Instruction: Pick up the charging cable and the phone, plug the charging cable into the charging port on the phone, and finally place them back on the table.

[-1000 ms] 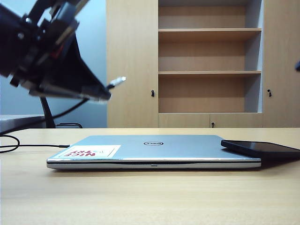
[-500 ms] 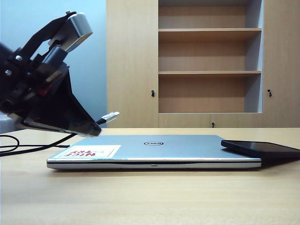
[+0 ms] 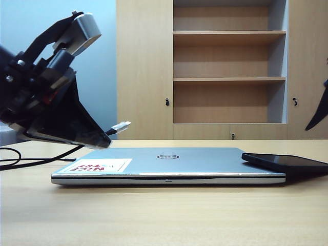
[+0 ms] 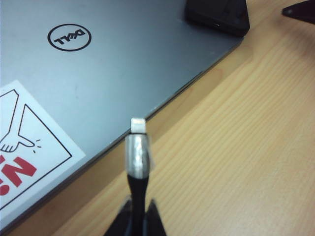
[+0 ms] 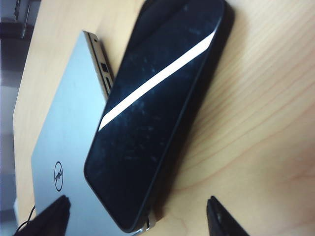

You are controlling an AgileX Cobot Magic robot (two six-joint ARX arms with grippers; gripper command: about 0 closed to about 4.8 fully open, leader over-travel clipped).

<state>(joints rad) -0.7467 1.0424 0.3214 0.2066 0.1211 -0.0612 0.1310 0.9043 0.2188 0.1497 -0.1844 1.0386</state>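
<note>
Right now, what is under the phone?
One end of the phone rests on the laptop's corner; the other end reaches out over the table. Whether it touches the table there can't be seen.

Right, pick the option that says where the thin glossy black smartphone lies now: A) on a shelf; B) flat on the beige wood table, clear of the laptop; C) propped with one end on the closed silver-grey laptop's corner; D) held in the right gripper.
C: the thin glossy black smartphone overlaps the closed silver-grey laptop at its corner, while the open right gripper flanks it without touching.
</note>
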